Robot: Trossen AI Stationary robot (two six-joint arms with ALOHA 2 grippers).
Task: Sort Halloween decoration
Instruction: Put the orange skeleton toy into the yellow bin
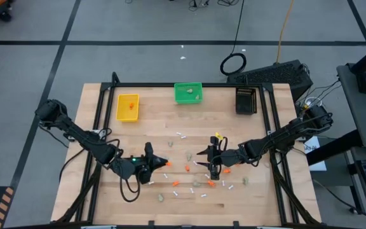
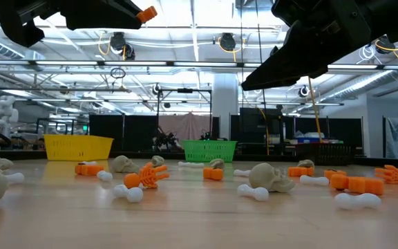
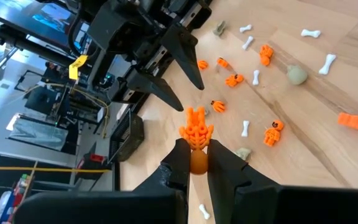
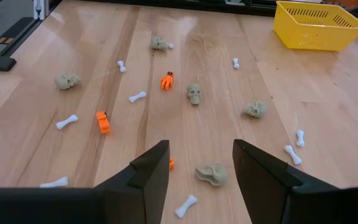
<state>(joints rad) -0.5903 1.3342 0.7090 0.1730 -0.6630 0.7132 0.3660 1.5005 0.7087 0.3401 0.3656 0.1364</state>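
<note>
Above the middle of the pale wooden worktop (image 1: 107, 191), the left end effector (image 3: 194, 163) is clamped on a small bright orange skeleton-hand piece (image 3: 196, 134), held only by its rounded base while the spread fingers of the piece stick out past the fingertips. That shallow pinch is the main risk: a quick swing toward the yellow slatted plastic bin (image 1: 128, 107) at the far left edge could let the piece twist or slip and fall back among the rest.

The right end effector (image 4: 199, 168) hangs close by with its jaws apart and empty, above a beige-grey plastic skull (image 4: 212, 174) with a thin white plastic bone (image 4: 186, 206) just beside it. The two end effectors sit near one another, so a careless move by either could cause a collision.

Scattered across the worktop lie more orange pieces (image 1: 187, 168), skulls (image 1: 162, 198) and bones (image 1: 182, 135), many close together; a closing grip could catch two kinds at once or flick a neighbour away. The green slatted plastic bin (image 1: 187, 93) and the black slatted plastic bin (image 1: 246, 100) stand along the far edge, so a wrong choice of bin is possible.
</note>
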